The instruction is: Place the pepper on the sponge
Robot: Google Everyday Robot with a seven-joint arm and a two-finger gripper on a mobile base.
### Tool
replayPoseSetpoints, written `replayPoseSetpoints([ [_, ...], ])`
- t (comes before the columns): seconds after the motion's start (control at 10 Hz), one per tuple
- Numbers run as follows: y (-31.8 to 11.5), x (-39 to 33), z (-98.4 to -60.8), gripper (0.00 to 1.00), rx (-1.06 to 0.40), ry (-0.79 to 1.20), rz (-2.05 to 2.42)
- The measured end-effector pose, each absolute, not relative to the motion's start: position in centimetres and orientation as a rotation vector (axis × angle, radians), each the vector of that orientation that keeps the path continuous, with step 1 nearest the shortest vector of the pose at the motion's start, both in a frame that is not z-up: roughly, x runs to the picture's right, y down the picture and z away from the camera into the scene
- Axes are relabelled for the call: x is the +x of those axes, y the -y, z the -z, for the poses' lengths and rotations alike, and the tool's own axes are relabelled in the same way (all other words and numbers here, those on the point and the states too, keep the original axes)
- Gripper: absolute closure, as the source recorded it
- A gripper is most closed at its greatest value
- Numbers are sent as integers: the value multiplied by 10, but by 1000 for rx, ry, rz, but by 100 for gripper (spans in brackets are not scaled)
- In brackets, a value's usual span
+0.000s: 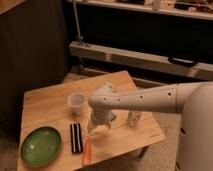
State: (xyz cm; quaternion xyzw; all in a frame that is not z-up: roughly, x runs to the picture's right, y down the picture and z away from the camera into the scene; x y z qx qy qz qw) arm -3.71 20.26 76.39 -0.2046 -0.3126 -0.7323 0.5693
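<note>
The pepper [87, 151], slim and orange-red, lies on the wooden table [47, 102] near its front edge. My white arm reaches in from the right across the middle of the table. The gripper [94, 124] hangs at the arm's end, just above and slightly right of the pepper and next to the black block. It holds nothing that I can see. The sponge is partly hidden, with the arm and wrist covering part of the spot right of the clear cup.
A clear cup [76, 103] stands left of the arm. A black striped block [76, 137] lies between the green plate [41, 145] and the pepper. A small white object [134, 118] stands behind the arm at right. The table's front edge is close to the pepper.
</note>
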Motion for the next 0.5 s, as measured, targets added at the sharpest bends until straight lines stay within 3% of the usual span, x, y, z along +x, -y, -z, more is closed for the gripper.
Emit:
replayPoseSetpoints([
  [0.5, -232, -57, -716, 34, -546, 838, 1771],
])
